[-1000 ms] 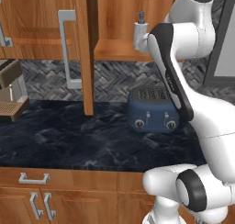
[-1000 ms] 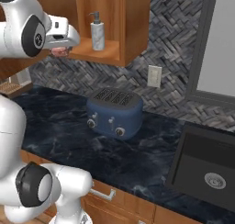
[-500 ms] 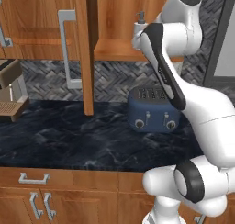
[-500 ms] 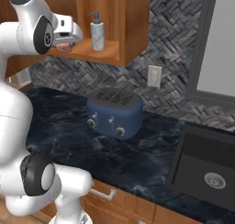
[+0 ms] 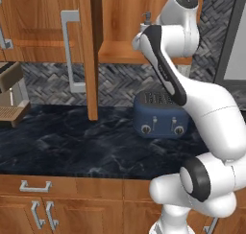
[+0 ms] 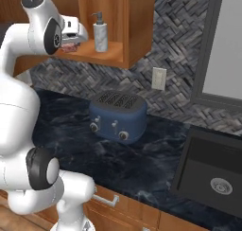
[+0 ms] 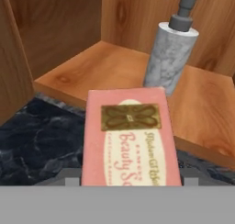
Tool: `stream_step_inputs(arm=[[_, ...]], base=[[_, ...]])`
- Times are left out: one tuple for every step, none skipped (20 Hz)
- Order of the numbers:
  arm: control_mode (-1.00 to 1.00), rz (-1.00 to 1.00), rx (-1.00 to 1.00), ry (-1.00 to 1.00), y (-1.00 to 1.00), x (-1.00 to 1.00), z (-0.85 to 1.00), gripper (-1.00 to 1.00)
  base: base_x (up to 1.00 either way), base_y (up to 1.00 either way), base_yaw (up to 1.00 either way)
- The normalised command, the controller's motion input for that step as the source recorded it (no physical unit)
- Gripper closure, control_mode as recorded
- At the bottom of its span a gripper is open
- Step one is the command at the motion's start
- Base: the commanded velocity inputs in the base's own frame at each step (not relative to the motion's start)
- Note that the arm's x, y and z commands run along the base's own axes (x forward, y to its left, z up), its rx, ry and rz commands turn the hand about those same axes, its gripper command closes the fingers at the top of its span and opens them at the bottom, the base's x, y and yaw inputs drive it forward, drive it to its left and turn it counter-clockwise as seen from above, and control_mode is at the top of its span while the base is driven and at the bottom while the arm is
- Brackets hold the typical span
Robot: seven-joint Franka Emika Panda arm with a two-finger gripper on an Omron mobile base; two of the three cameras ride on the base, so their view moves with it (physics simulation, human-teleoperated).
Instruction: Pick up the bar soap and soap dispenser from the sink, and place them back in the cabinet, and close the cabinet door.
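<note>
The bar soap (image 7: 128, 136), a pink block with a gold label, lies lengthwise between my fingers in the hand view, which hides the tips. My gripper (image 6: 71, 46) is shut on it at the open front of the cabinet (image 6: 113, 58), just over the shelf's front edge. The soap dispenser (image 7: 170, 53), grey marble with a dark pump, stands upright on the shelf (image 7: 92, 67) beyond the soap and slightly to its right; it also shows as the soap dispenser (image 6: 99, 32). The cabinet door (image 5: 89, 60) stands swung open, edge-on, left of the arm. The sink (image 6: 212, 173) lies at the lower right.
A blue toaster (image 6: 117, 116) sits on the dark counter below the cabinet, with a wall outlet (image 6: 159, 78) behind it. A coffee machine (image 5: 9, 94) stands at the far left. The door's silver handle (image 5: 67, 51) sticks out leftward.
The arm's elbow has swung up and in towards the cabinet, and the hand has edged closer to the shelf. The soap stays gripped; the dispenser has not moved.
</note>
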Motion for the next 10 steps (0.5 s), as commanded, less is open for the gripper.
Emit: stream_step_inputs(arm=[[-1.0,0.03,0.0,-0.01,0.09,0.39,-0.15,1.0],[-1.0,0.03,0.0,-0.01,0.09,0.39,-0.15,1.0],[-1.0,0.03,0.0,-0.01,0.06,0.39,-0.14,1.0],[-1.0,0.03,0.0,-0.01,0.06,0.4,-0.11,1.0],[-1.0,0.03,0.0,-0.01,0.06,0.39,-0.11,1.0],[-1.0,0.03,0.0,-0.02,0.06,0.39,-0.11,1.0],[-1.0,0.03,0.0,-0.01,0.05,0.37,-0.14,1.0],[-1.0,0.03,0.0,-0.01,0.05,0.36,-0.15,1.0],[-1.0,0.03,0.0,-0.01,0.04,0.37,-0.14,1.0],[-1.0,0.03,0.0,-0.02,0.03,0.37,-0.14,1.0]], base=[[0.0,0.0,0.0],[0.0,0.0,0.0],[0.0,0.0,0.0],[0.0,0.0,0.0],[0.0,0.0,0.0],[0.0,0.0,0.0],[0.0,0.0,0.0],[0.0,0.0,0.0],[0.0,0.0,0.0],[0.0,0.0,0.0]])
